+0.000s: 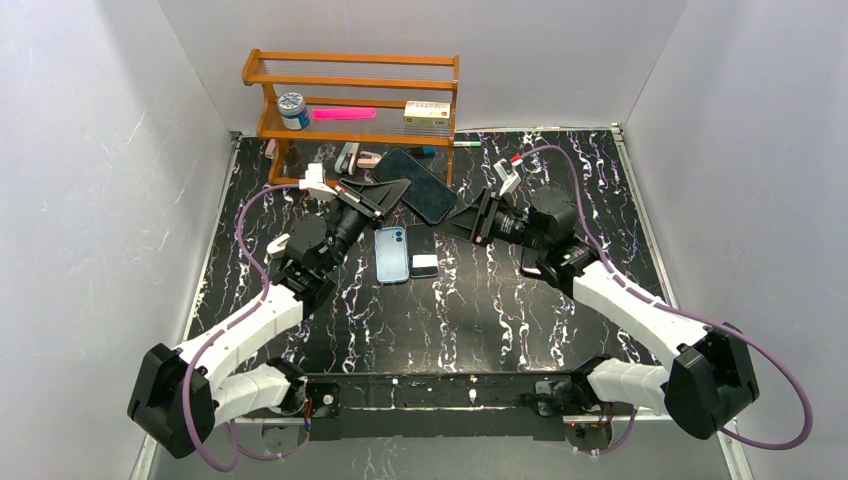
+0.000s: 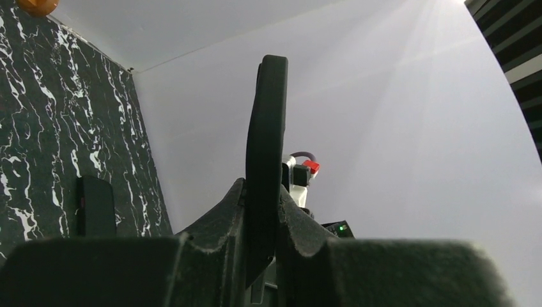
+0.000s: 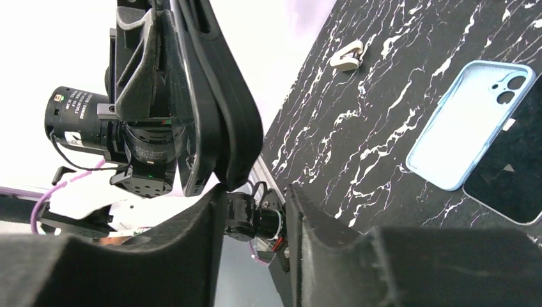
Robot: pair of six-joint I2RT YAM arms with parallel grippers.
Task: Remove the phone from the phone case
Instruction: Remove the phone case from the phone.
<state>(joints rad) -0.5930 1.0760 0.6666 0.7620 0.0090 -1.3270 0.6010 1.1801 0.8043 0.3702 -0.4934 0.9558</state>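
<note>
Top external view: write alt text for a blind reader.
The left hand grips a black phone raised above a black marbled table, with the right hand at its other end. A light blue case and another dark phone lie below.

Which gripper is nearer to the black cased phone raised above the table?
Left. The left gripper is shut on the black cased phone along one edge; the right gripper, fingers open, sits just beside another corner.

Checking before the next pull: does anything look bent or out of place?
The black case, held in the air by the left gripper, seems bowed away from the phone at one end. Nothing else stands out.
</note>
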